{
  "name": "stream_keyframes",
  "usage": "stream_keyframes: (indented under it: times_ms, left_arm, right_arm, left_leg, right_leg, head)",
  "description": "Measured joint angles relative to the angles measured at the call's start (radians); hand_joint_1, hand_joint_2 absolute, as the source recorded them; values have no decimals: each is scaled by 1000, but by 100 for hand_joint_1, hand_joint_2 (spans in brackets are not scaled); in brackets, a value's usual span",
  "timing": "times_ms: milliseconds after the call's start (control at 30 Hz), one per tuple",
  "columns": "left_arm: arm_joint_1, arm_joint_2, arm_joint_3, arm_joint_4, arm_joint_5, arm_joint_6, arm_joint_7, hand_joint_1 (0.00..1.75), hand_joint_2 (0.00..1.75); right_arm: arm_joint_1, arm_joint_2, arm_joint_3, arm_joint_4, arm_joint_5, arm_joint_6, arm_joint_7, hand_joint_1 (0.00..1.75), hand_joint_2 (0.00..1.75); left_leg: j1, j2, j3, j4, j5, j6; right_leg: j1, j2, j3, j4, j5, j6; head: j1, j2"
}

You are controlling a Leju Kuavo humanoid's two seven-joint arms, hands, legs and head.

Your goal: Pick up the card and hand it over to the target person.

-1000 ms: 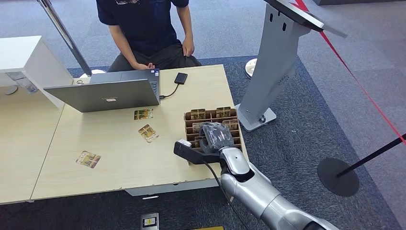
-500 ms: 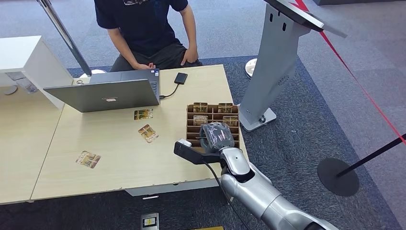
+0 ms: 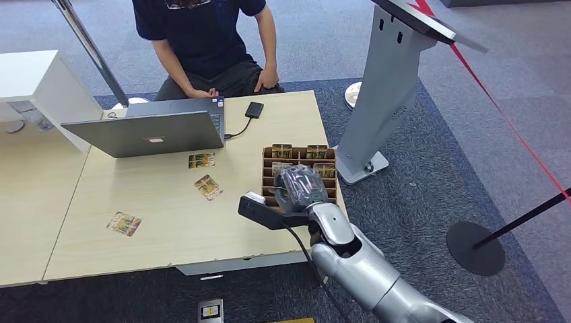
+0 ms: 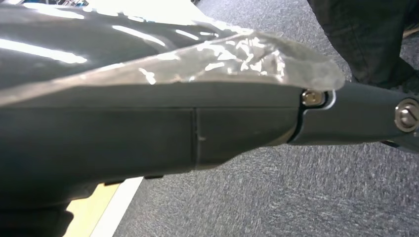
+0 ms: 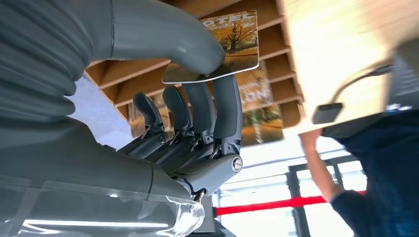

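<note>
Cardboard dividers make up the card rack at the right end of the pale wood worktop, and the right hand is over its middle rows. In the right wrist view the thumb and fingers pinch a hotel card printed with an autumn tree, its edge clamped between them just off the rack's slots; further cards stand in the rack. Three loose cards lie flat on the worktop to the left of the rack, near an open grey laptop whose cable runs to a small black box. A person in a dark shirt sits behind the far edge of the worktop. The left hand hangs above grey carpet; its fingers are hidden, so I cannot tell their state.
</note>
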Motion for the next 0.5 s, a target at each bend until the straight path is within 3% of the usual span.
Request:
stream_keyframes:
  times_ms: [233,500]
  left_arm:
    - [0,2,-1,1,-3,-2,-1,0,0]
    - [0,0,1,1,-5,-1,-8,0,0]
  right_arm:
    - [5,-8,7,-100,-59,41,-13,143,175]
    - [-25,16,25,-23,-84,33,-20,146,175]
  left_leg:
    - [0,0,0,0,0,0]
    - [0,1,1,-2,1,0]
  right_leg:
    - [0,0,1,-1,0,0]
    - [0,1,1,-2,1,0]
  head:
    - [0,0]
    - [0,0]
